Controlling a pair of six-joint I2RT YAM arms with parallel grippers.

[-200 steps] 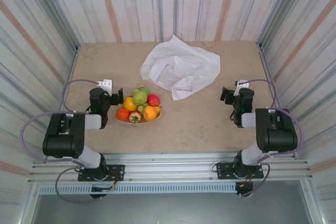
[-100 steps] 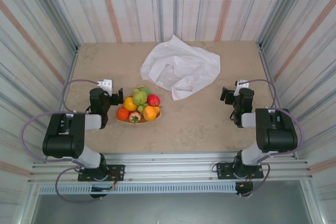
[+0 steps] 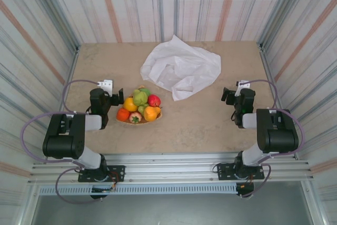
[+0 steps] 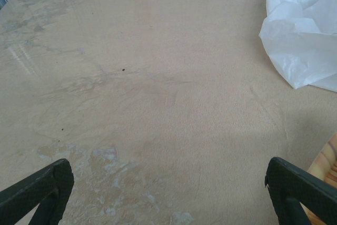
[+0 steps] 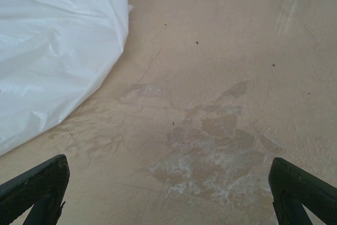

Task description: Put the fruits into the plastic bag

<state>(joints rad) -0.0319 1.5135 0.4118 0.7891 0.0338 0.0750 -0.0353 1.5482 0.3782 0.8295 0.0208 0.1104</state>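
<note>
Several fruits [image 3: 139,98] crowd a wooden plate [image 3: 156,118] (plastic bag [image 3: 181,69] just beyond).

Glossy fruits [image 3: 139,106], crinkled thin plastic bag [image 3: 181,69] (faintly shiny), smooth stone-look table [image 3: 210,125].

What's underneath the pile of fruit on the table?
A flat wooden plate sits under the fruits; its tan rim peeks out along the near edge. Its middle is covered by the fruits, so that part cannot be seen.
</note>
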